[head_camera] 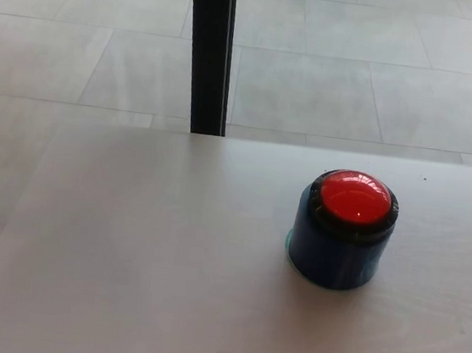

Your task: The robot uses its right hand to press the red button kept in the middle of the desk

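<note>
1. Opening stage, by the look of it: red button [354, 198] untouched, dome raised and glossy, seated in a black collar on top of a dark blue cylindrical housing [334, 254].
2. Housing upright on the pale wooden desk [142, 251], at about four o'clock from the picture's centre, well clear of the desk's far edge and of its left edge.
3. No robot hand anywhere in the head view. Right hand out of sight, left hand out of sight, so no telling whether either is released or clenched.
4. Behind the desk at twelve o'clock: a black vertical post [209, 50] rising from the far edge, grey tiled floor [358, 80] beyond.
5. Step in hand, as a judgement: the reach not yet begun in view; press still to do.
6. Next move calls for the right arm coming in from three o'clock, above the housing, then straight down onto the red dome's centre.
7. Worth watching: an off-centre push could tip or slide the housing rather than sink the button.
</note>
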Tool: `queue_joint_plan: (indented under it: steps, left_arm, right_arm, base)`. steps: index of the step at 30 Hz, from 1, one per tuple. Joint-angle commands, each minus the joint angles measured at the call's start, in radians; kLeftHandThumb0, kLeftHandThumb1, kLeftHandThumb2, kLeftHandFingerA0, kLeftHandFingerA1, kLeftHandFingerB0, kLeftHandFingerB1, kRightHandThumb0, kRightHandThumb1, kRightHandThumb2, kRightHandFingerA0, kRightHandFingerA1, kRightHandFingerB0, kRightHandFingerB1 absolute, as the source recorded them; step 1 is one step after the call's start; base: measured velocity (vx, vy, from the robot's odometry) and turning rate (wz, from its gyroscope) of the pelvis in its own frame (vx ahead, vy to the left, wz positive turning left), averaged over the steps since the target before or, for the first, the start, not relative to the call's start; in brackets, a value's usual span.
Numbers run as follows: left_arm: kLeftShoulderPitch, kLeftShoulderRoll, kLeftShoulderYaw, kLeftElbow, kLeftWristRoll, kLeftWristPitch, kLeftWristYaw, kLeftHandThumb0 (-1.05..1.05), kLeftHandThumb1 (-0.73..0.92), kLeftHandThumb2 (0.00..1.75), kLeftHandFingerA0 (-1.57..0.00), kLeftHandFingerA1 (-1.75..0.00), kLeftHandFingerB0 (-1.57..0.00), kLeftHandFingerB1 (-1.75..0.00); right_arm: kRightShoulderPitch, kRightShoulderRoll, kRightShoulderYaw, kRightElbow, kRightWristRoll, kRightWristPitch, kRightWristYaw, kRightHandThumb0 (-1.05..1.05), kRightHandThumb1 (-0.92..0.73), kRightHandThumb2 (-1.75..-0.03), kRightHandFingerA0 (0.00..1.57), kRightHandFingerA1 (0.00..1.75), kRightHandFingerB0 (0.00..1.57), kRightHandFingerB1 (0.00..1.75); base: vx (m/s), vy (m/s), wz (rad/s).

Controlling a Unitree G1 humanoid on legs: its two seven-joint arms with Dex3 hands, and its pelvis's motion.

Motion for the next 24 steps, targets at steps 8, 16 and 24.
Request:
queue_joint_plan:
  steps: [8,16,24]
  left_arm:
    - [0.013,0.026,-0.026,-0.008,0.013,-0.003,-0.038,-0.5,0.77,1.02,-0.44,-1.19,-0.23,-0.93]
    - [-0.037,0.041,-0.038,-0.004,0.017,0.022,-0.053,-0.55,0.66,1.22,-0.55,-0.92,-0.27,-0.73]
    - [-0.061,0.059,-0.045,-0.003,0.011,0.021,-0.056,-0.54,0.67,1.24,-0.55,-0.92,-0.33,-0.76]
  right_arm:
    - [0.009,0.025,0.006,-0.057,0.154,0.04,-0.017,-0.81,-0.92,-0.66,1.12,1.59,0.46,1.21]
    - [0.001,0.028,0.036,-0.037,0.172,0.026,-0.02,-0.79,-0.66,-1.11,1.14,1.39,0.67,1.03]
    - [-0.007,0.032,0.081,-0.015,0.155,-0.01,-0.071,-0.71,-0.86,-0.71,1.16,1.49,0.54,1.12]
  base:
    - [0.0,0.0,0.0]
    - [0.0,0.0,0.0]
    - [0.0,0.0,0.0]
